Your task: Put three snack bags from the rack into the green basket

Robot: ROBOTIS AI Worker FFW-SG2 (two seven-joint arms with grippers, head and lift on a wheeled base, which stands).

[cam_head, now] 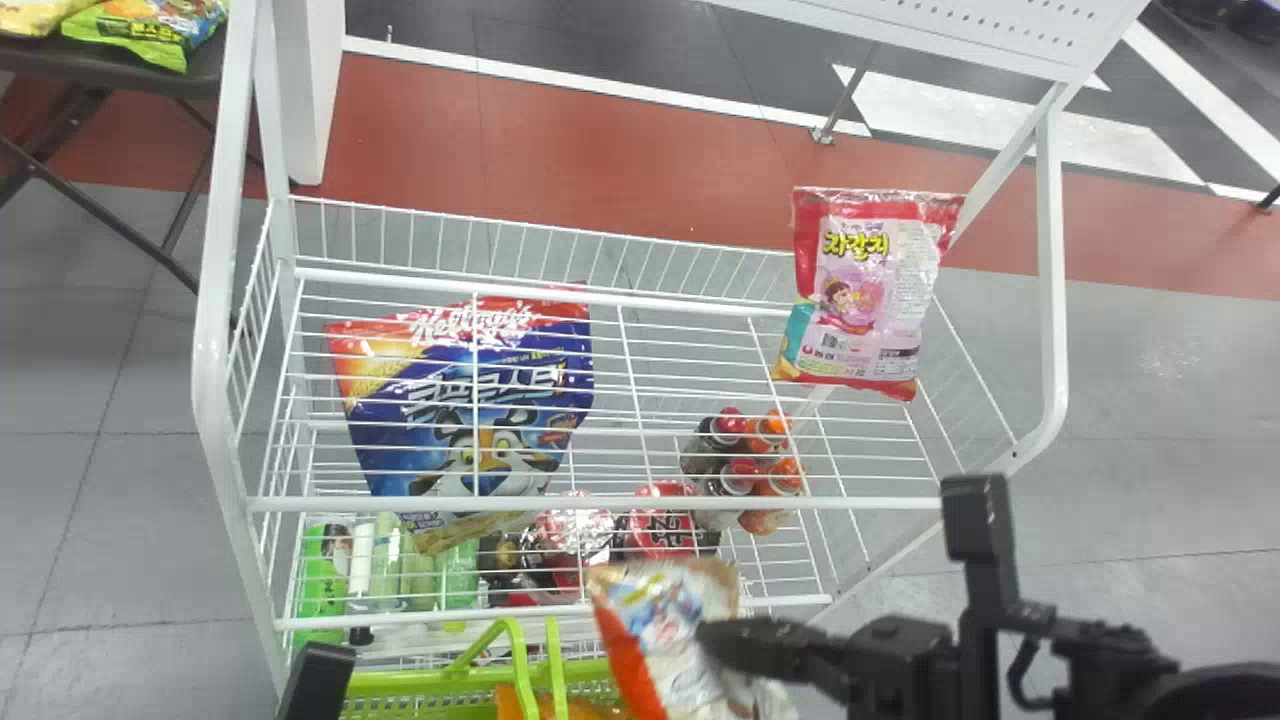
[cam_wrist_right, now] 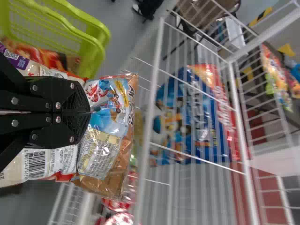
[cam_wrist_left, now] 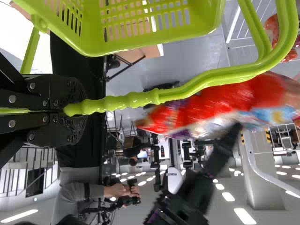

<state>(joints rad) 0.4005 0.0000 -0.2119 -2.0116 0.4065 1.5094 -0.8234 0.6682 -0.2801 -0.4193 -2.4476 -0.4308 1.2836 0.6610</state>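
At the lower right of the head view we see our right gripper point(cam_head: 722, 642) with its jaws closed on a white, red and brown snack bag point(cam_head: 655, 625). We have that bag tilted at the bottom middle of the frame, where it overlaps the right end of the green basket point(cam_head: 400, 683). Our left gripper point(cam_head: 318, 682) is at the bottom edge, left of centre; in the left wrist view its jaws are clamped on the basket's green handle point(cam_wrist_left: 131, 100). Inside the basket we make out an orange-red bag point(cam_wrist_right: 42, 55).

On the white rack point(cam_head: 600, 503), we see a blue and red bag point(cam_head: 470, 400) left of centre in the head view, and a pink and red bag point(cam_head: 860, 290) leaning upright at the right. Bottles with red and orange caps point(cam_head: 770, 430) stand lower down, between those two. Near the lower left we find a green bottle point(cam_head: 322, 575) and red packages point(cam_head: 660, 525) to its right. More bags point(cam_head: 150, 25) lie on a dark table point(cam_head: 185, 75) in the upper left corner.
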